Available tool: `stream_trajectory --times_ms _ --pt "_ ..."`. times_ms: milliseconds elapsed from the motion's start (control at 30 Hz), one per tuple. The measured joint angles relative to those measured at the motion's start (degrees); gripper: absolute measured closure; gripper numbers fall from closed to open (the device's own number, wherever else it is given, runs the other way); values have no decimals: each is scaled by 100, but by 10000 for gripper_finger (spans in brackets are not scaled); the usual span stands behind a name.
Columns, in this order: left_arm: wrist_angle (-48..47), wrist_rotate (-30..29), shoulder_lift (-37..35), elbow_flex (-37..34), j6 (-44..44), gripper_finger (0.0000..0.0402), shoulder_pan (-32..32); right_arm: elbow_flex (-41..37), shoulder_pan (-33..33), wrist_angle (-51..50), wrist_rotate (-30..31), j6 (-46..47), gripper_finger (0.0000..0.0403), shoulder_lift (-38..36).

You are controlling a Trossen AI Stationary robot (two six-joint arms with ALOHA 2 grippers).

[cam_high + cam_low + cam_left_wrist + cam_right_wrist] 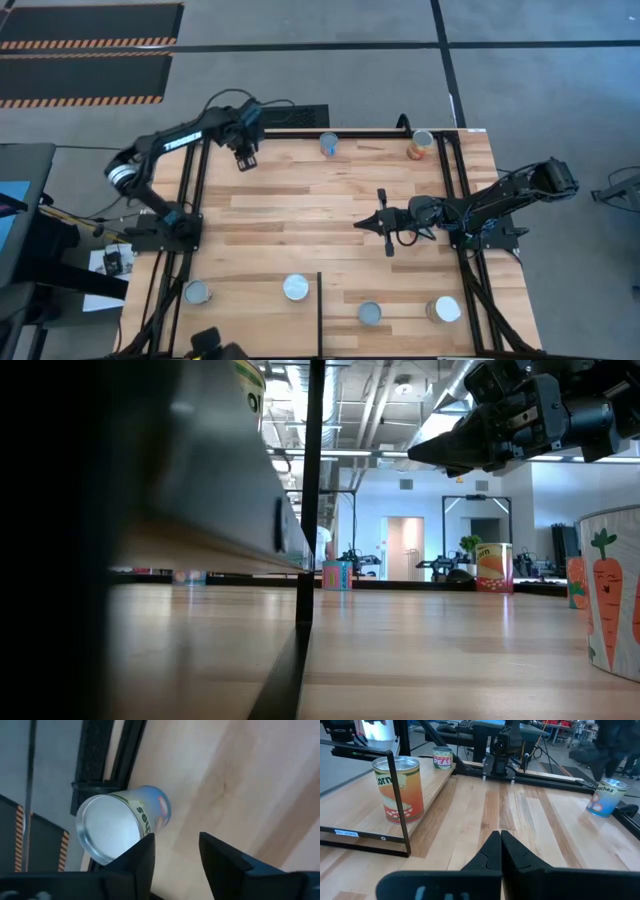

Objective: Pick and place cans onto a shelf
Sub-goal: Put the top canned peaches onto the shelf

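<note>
A blue-labelled can (329, 143) stands upright at the table's far edge; another can shows in the left wrist view (122, 827). My left gripper (245, 157) hovers left of the first, open and empty (175, 855). An orange can (421, 146) stands at the far right. My right gripper (358, 225) is shut and empty over the middle of the table, pointing left (500, 845). The shelf (435, 780) lies at the near edge (245, 292) and carries a corn can (397, 790) and a peas can (442, 757).
Two more cans (369, 313) (445, 309) stand at the near right; a carrot-labelled can (610, 590) shows close in the low view. Black frame bars (320, 300) edge the shelf and the table's sides. Bare planks lie across the table's middle.
</note>
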Motion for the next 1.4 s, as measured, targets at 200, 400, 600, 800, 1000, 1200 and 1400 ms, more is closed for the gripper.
stream_trajectory --times_ms 200,400,600,800,1000,1200,1400 --pt "104 -540 498 233 192 251 140 0 0 -79 0 -35 395 0" --pt "251 -609 524 271 247 251 262 0 -4 -118 2 -36 395 0" --pt "275 -59 524 271 237 260 515 0 -6 -120 13 -37 395 0" --pt "212 296 524 271 336 314 730 0 -4 -120 20 -37 395 0" --pt "465 111 496 58 602 339 733 0 -4 -119 24 -37 395 0" --pt "287 -243 485 89 856 376 674 0 -4 -118 28 -39 395 0" --pt "-466 32 288 448 763 400 528 0 -4 -116 31 -41 395 -2"
